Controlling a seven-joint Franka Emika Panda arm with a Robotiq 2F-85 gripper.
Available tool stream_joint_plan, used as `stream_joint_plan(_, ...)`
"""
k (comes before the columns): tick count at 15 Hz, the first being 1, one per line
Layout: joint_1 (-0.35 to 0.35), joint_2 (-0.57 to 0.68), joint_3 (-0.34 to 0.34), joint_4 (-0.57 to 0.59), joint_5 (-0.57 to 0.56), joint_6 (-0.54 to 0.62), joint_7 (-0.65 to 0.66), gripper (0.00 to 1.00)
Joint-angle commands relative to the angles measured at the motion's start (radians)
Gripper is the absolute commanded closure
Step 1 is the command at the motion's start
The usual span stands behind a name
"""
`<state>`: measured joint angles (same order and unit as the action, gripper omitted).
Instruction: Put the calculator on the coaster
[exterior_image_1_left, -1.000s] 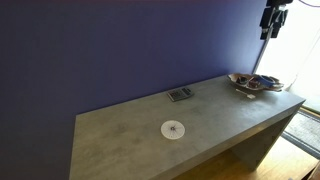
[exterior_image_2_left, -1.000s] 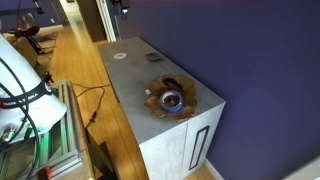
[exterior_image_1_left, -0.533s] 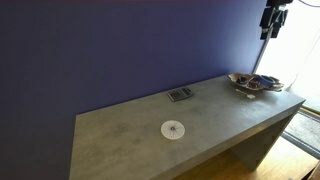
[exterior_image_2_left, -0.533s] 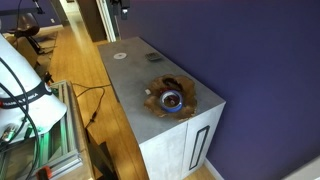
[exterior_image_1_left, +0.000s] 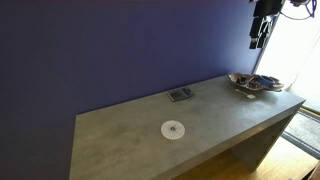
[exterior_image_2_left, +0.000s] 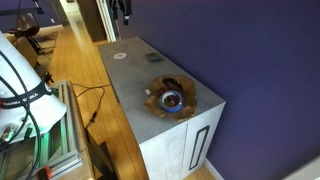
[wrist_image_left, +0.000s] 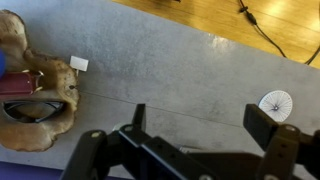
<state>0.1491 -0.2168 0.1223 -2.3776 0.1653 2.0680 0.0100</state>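
The gripper (wrist_image_left: 200, 114) hangs wide open above the table (wrist_image_left: 170, 60), holding nothing. The bowl (wrist_image_left: 40, 125) holds mixed little things.

The gripper (exterior_image_1_left: 258, 40) hung high; the bowl (exterior_image_1_left: 255, 83) sat nearly under it, the calculator (exterior_image_1_left: 180, 94) and the coaster (exterior_image_1_left: 173, 129) lower, well apart from it.

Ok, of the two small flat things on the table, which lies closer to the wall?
The calculator, the dark rectangle, lies back by the purple wall; the round white coaster lies out toward the front edge of the table.
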Motion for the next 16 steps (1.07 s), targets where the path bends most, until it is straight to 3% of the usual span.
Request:
stream_joint_plan(1, 0.015, 0.063, 0.013, 0.024, 0.039, 0.030, -0.004, 0.00)
stream_joint_plan(11, 0.024, 0.108, 0.036, 0.015, 0.050, 0.062, 0.023, 0.00)
stream_joint_plan(16, 0.073, 0.303, 0.087, 0.025, 0.293, 0.262, 0.075, 0.00)
